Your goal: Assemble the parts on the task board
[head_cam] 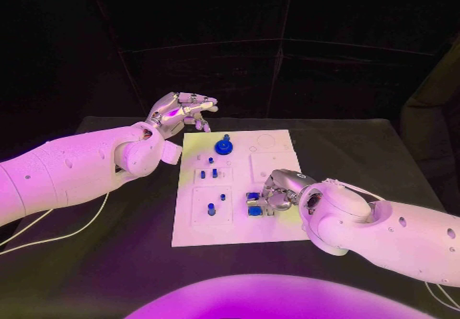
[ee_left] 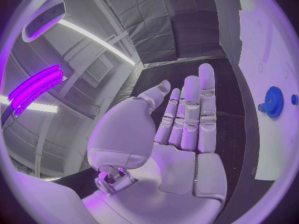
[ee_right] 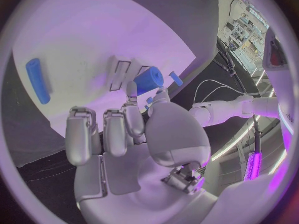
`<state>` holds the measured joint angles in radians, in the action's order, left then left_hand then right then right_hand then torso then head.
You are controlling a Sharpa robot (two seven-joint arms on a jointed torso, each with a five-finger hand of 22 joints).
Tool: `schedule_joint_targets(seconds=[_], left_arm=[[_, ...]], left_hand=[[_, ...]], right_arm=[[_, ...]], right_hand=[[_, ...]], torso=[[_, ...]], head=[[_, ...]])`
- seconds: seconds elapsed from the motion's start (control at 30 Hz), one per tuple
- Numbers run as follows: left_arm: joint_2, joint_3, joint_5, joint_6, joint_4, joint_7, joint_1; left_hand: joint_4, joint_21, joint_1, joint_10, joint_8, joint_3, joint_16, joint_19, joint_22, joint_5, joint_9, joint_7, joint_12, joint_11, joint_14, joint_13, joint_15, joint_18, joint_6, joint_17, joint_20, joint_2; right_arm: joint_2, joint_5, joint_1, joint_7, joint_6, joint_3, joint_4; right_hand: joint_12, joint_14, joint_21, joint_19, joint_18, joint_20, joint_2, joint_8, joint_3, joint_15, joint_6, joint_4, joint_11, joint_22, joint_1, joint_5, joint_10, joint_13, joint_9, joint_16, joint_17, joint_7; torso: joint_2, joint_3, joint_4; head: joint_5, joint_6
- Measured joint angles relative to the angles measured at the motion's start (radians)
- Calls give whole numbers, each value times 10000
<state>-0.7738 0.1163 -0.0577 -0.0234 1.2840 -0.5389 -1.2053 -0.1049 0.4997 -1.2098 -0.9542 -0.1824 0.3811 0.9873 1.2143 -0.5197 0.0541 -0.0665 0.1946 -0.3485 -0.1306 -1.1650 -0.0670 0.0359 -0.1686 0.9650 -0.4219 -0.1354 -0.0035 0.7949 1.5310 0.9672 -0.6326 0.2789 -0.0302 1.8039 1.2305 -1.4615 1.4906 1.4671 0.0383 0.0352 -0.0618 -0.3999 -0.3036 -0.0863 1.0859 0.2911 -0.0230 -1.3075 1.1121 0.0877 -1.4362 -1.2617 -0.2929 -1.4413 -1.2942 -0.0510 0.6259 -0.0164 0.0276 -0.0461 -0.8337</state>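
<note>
Head view, board: the flat white rectangular task board lies in the middle of the black table, long side running from 6 to 12 o'clock.
Head view, parts: a round blue gear-shaped part stands near the board's 11 o'clock corner; small blue pegs stand in recesses down the 9 o'clock side; one chunky blue cylinder part is toward 5 o'clock.
Head view, left hand: the silver left hand hovers off the board's 11 o'clock corner, fingers loosely curled and apart, holding nothing.
Head view, right hand: the silver right hand is lowered over the board at 4 o'clock, fingertips at the blue cylinder.
Left wrist view, left hand: the palm is bare, the fingers straight and side by side; the blue gear-shaped part rests on the board well clear of them.
Right wrist view, right hand: the thumb and one fingertip pinch a short blue cylinder part just above the board; the other fingers are curled in.
Right wrist view, loose part: a blue rod lies flat on the board, apart from the hand.
</note>
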Motion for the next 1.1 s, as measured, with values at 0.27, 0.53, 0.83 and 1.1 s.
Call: schedule_joint_targets(seconds=[0.27, 0.53, 0.83, 1.1], left_arm=[[8, 0, 0, 18, -12, 5, 0], [18, 0, 0, 33, -28, 11, 0], [22, 1, 0, 41, -59, 20, 0], [43, 2, 0, 44, -66, 30, 0]], left_hand=[[0, 0, 0, 0, 0, 0, 0, 0, -1, 0, 0, 0, 0, 0, 0, 0, 0, 0, 0, -1, 0, 0], [0, 0, 0, 0, 0, 0, 0, 0, -1, 0, 0, 0, 0, 0, 0, 0, 0, 0, 0, -2, 0, 0], [0, 0, 0, 0, 0, 0, 0, 0, 5, 0, 0, 0, 0, 0, 0, 0, 0, 0, 0, -2, 0, 0], [0, 0, 0, 0, 0, 0, 0, 0, 6, 0, 0, 0, 0, 0, 0, 0, 0, 0, 0, -2, 0, 0]], right_arm=[[2, 113, 2, -63, 55, 1, -27], [193, 216, 3, 20, 84, 2, 179], [338, 277, 4, 288, 41, 2, 335], [272, 314, 4, 397, -36, 1, 151]], right_hand=[[-205, 0, -46, 0, -1, 0, 627, 51, -13, 0, -77, 9, -3, 0, -868, -357, 73, 98, -61, 82, 112, -4], [-243, 0, -46, 0, 0, 0, 582, 51, 686, 1, -88, -288, -3, 1, 166, -229, 72, 35, -156, 104, 90, -14], [-243, 0, -46, 0, 0, 1, 478, 51, 790, 2, -88, -593, -2, 1, 1018, -151, 72, -46, -211, 104, -33, -14], [-243, 0, -46, 0, -1, 1, 412, 51, 790, 3, -87, -649, -2, 1, 1190, -105, 72, -79, -228, 104, -58, -14]], torso=[[-1, 1, 9], [-5, 13, 17], [-5, 14, 18], [-8, 0, 18]], head=[[2, 9], [-11, 1], [-19, -14], [35, -7]])
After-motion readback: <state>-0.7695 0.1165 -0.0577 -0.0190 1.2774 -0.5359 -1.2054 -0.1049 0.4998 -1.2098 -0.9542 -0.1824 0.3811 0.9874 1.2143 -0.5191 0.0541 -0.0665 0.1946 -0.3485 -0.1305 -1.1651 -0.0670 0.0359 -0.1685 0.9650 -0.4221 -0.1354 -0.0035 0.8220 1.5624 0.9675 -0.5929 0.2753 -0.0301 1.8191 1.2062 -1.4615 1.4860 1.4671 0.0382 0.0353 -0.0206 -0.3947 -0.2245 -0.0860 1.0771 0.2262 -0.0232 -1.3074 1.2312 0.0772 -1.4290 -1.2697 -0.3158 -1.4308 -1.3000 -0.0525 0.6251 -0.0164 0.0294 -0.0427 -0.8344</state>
